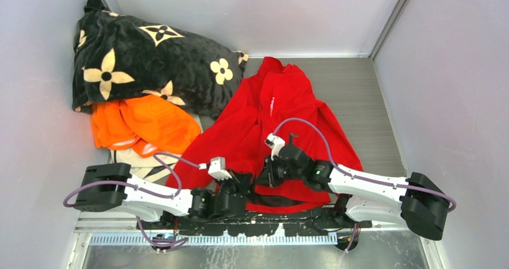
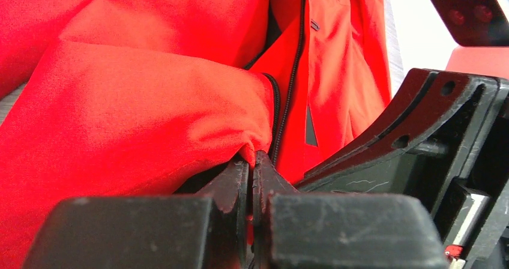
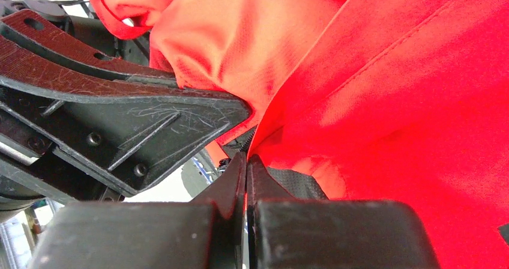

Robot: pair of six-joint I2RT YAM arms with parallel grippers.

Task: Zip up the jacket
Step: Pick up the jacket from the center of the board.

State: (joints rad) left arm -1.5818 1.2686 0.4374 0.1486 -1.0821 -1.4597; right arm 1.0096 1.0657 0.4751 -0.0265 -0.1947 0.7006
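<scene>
From above, both my arms fold inward over the near hem of the jacket (image 1: 270, 110). It lies mid-table, collar toward the far wall. Bare table (image 1: 372, 98) opens on its right, and the blanket (image 1: 138, 53) crowds its left.

Left wrist: my left pincer (image 2: 252, 161) is pressed together on a red fold beside the zip teeth (image 2: 290, 89).

Right wrist: my right pincer (image 3: 246, 161) pinches the jacket's edge.

jacket (image 1: 288, 110) near hem: partly hidden | orange garment (image 1: 150, 123): partly under blanket (image 1: 138, 62)
</scene>
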